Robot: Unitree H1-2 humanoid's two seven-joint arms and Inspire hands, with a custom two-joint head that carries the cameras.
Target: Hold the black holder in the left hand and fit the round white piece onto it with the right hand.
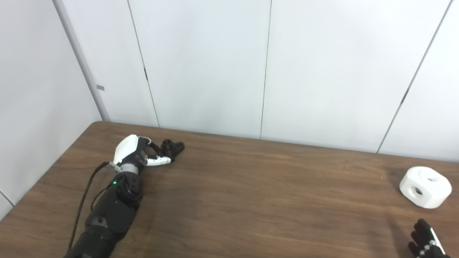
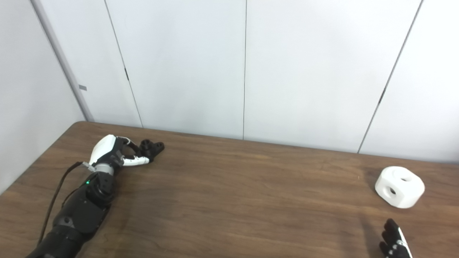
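A dark brown wood-grain desk (image 1: pixel 251 200) fills the lower half of the view. Behind its far edge stand pale wall panels (image 1: pixel 200 64) split by thin vertical seams.

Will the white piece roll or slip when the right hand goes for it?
The white piece rests on a flat face on the table, so it probably won't roll. It looks like stiff, smooth plastic, so fingers may slip. Its round holes suggest it is hollow and light, so a nudge from the right hand could slide it.

Bright, even light; soft shadows on table (image 1: pixel 251 200); mild blur, faint sheen mid-table.
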